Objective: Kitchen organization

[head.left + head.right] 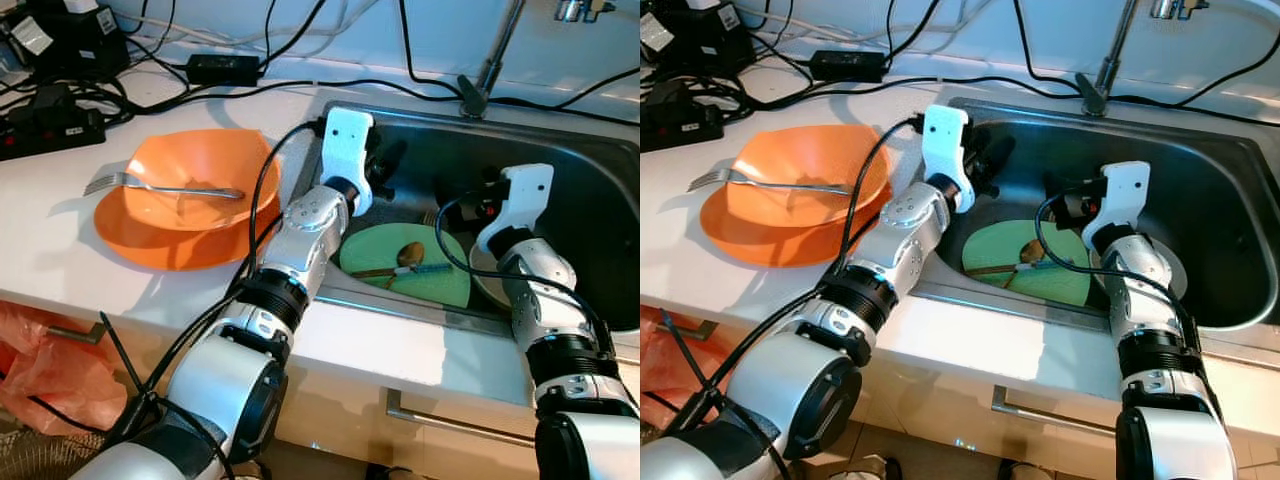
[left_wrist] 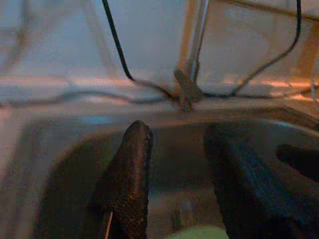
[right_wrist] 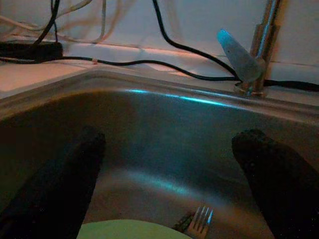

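The stainless sink (image 1: 600,215) serves as the reference point. Both arms reach over its front rim into the basin. The left gripper (image 2: 177,174) hangs inside the sink near its left wall, fingers (image 2: 130,174) spread a moderate gap apart and holding nothing. The right gripper (image 3: 169,184) hangs inside the sink toward its middle, fingers (image 3: 60,184) spread wide and holding nothing. On the sink floor, below and between the two grippers, lies a green plate (image 1: 420,268). A wooden spoon (image 1: 405,257) rests across the plate, with a blue-handled utensil (image 1: 430,269) touching it. A fork (image 3: 200,222) lies on the sink floor just beyond the plate's far edge. A pale dish (image 1: 1175,268) sits on the sink floor right of the green plate, partly hidden by the right arm. The tap (image 1: 480,85) stands at the sink's back rim. On the white counter (image 1: 60,270) left of the sink, an orange bowl (image 1: 200,170) stands on an orange plate (image 1: 180,245); a second fork (image 1: 140,185) rests across the bowl. Black cables (image 1: 230,90) and a power strip (image 1: 50,125) lie on the counter behind the bowl.
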`<state>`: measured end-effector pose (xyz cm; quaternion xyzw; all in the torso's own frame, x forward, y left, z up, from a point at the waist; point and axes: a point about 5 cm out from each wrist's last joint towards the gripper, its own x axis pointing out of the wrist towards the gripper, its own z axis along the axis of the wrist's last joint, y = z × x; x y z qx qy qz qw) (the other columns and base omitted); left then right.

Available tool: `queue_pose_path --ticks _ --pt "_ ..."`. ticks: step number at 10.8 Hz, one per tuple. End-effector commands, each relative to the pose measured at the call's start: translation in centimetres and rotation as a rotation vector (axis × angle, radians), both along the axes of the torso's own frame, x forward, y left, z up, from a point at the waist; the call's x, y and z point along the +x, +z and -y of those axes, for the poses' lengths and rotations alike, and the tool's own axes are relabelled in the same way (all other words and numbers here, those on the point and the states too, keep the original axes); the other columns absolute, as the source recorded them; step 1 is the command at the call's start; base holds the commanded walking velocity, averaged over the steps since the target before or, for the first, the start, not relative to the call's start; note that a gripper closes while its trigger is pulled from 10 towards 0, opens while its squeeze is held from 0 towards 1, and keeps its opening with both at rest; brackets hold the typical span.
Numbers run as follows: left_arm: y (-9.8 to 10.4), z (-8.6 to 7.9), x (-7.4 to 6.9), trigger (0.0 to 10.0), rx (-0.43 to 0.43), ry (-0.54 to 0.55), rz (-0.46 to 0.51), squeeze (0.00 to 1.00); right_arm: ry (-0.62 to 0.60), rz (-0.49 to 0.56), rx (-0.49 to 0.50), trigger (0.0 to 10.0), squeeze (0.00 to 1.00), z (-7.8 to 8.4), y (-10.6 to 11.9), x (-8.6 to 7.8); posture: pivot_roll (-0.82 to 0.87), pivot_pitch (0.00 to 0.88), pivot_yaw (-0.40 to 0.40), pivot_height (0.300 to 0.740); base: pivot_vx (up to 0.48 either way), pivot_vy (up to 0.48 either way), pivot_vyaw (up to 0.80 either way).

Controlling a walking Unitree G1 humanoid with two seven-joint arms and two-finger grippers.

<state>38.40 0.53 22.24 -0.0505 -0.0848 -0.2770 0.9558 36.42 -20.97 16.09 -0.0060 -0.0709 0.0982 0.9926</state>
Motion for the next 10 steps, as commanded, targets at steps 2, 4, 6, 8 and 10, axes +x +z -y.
queue_pose_path --ticks 2,4,6,8,10 --pt "1.0 -0.3 -0.6 10.0 0.015 0.038 0.143 0.0 -0.055 0.096 0.031 10.0 0.0 0.7 1.8 0.0 0.04 0.098 -0.014 0.74 0.0 0.0 0.0" --pt "0.7 -0.9 -0.9 10.0 -0.008 0.059 0.168 0.0 -0.074 0.109 0.046 10.0 0.0 0.8 2.0 0.0 0.04 0.103 -0.015 0.74 0.0 0.0 0.0" --pt "0.7 -1.5 -1.2 10.0 -0.021 0.101 0.201 0.0 -0.092 0.128 0.071 10.0 0.0 0.6 2.2 -0.1 0.04 0.105 -0.015 0.74 0.0 0.0 0.0" --pt "0.6 -1.7 -1.4 10.0 -0.026 0.118 0.213 0.0 -0.119 0.148 0.093 10.0 0.0 0.8 2.4 -0.2 0.04 0.106 -0.016 0.74 0.0 -0.139 0.0" --pt "0.7 -1.7 -1.4 10.0 -0.026 0.126 0.222 0.0 -0.141 0.139 0.115 10.0 0.0 1.0 2.4 -0.1 0.04 0.104 -0.017 0.74 0.0 -0.313 -0.24"
